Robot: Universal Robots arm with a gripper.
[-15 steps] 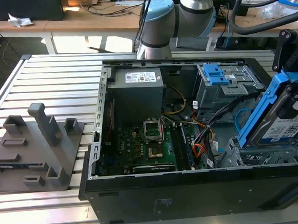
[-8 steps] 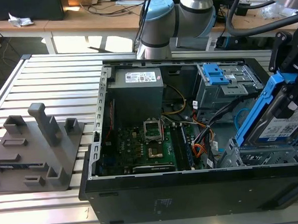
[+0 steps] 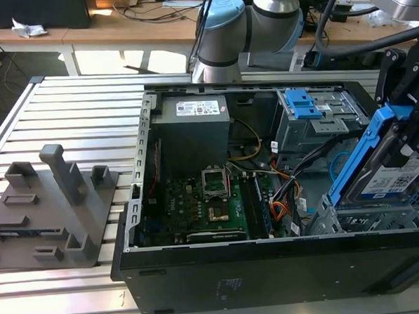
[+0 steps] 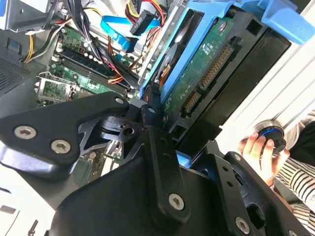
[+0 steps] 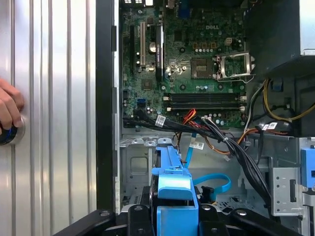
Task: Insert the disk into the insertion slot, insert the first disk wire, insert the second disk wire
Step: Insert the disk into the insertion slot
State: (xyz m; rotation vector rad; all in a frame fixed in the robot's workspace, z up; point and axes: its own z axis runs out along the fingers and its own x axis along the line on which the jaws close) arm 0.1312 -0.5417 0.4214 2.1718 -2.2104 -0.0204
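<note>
robotics lab or workshop, by these signs: slotted aluminium bench (image 3: 74,115) carrying an opened computer case (image 3: 258,277) and a grey fixture plate (image 3: 57,207), jointed robot arm (image 3: 231,29) rising behind, wooden desks (image 3: 104,32) strewn with cables (image 3: 161,6) along the back.

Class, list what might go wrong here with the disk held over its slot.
The gripper holds the disk tilted over the insertion slot; an edge may catch on the cage rim.
Loose cables lie beside the slot and might get pinched or snagged.
A person's hand is on the table beside the open case, perhaps too close.
</note>
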